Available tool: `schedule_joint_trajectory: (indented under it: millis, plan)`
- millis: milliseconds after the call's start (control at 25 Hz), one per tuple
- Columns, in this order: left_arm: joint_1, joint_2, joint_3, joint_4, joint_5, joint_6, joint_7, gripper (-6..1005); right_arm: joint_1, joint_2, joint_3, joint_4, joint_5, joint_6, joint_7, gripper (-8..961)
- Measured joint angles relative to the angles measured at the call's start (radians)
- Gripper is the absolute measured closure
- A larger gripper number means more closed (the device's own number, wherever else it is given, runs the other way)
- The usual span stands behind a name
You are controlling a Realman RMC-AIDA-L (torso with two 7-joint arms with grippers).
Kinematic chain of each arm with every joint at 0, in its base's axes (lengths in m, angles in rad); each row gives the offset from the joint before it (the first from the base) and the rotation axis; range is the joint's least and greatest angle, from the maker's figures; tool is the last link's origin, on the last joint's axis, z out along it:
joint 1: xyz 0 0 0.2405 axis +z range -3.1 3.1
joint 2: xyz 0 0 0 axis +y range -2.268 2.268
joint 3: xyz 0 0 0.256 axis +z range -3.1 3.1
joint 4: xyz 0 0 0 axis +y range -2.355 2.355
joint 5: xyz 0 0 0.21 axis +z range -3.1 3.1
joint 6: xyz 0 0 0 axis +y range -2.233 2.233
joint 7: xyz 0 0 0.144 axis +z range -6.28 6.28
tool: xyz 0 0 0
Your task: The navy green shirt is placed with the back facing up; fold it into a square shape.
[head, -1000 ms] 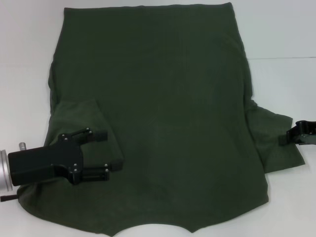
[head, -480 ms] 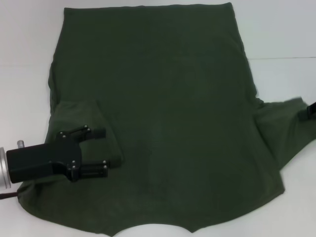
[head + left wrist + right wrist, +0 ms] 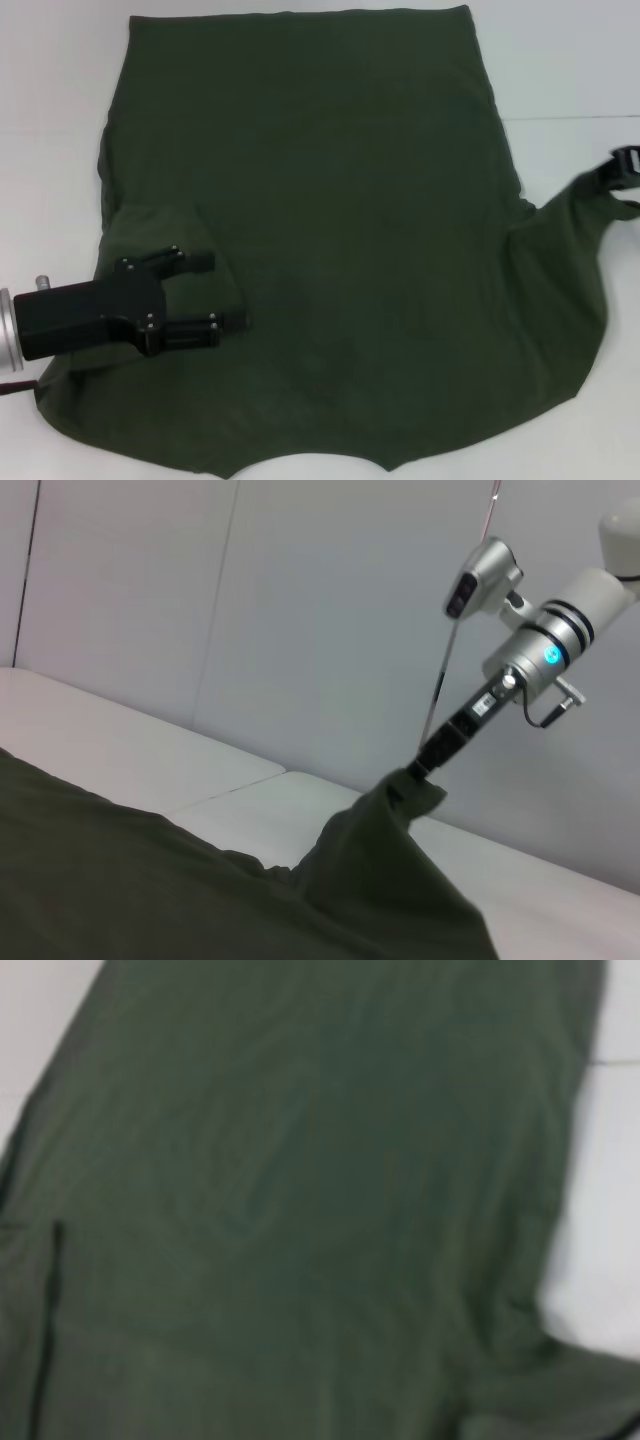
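- Clearly, the navy green shirt (image 3: 320,230) lay spread flat across the white tabletop (image 3: 50,120), covering most of it, with its hem at the far edge and the collar end toward the robot.
- The right gripper (image 3: 625,163) sat at the shirt's right margin, pinched shut on the right sleeve (image 3: 570,240) and holding it raised off the tabletop; the left wrist view showed the cloth drawn up to a peak at that gripper (image 3: 425,765).
- From that gripper, the body of the shirt lay to its left, so I judged that a fold of this sleeve would have to travel inward across the long axis running from collar to hem.
- The left gripper (image 3: 205,295) hovered low over the left sleeve (image 3: 165,235), which lay already folded in over the body; its fingers were spread apart and held nothing.
- The right arm was the nearer one to the unfolded sleeve and already had it, while the left stood well apart on the opposite side.
- Nothing else lay on the tabletop that could block the fold; only the left gripper stood over the cloth, and it was well clear of the right half.
- The right wrist view showed the shirt's back panel (image 3: 300,1190), part of each sleeve and a strip of tabletop on either side.
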Motion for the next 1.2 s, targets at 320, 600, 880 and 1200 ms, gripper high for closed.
schedule_joint_trajectory:
  millis: [320,600,880,1200]
  plan:
    - [0.0,0.0,0.0,0.014,-0.006,-0.001,-0.009,63,0.124,0.056,-0.026,0.026,-0.009,0.038,0.043,921]
    - [0.006,0.0,0.0,0.024,-0.007,-0.002,-0.01,62,0.215,0.095,-0.126,0.151,-0.012,0.138,0.074,918]
    - [0.007,0.001,-0.002,0.027,-0.007,-0.002,-0.01,64,0.253,0.152,-0.191,0.178,-0.011,0.188,0.097,914]
    - [0.002,0.003,-0.001,0.027,0.0,-0.002,-0.01,66,0.266,0.199,-0.194,0.211,-0.004,0.238,0.113,792]
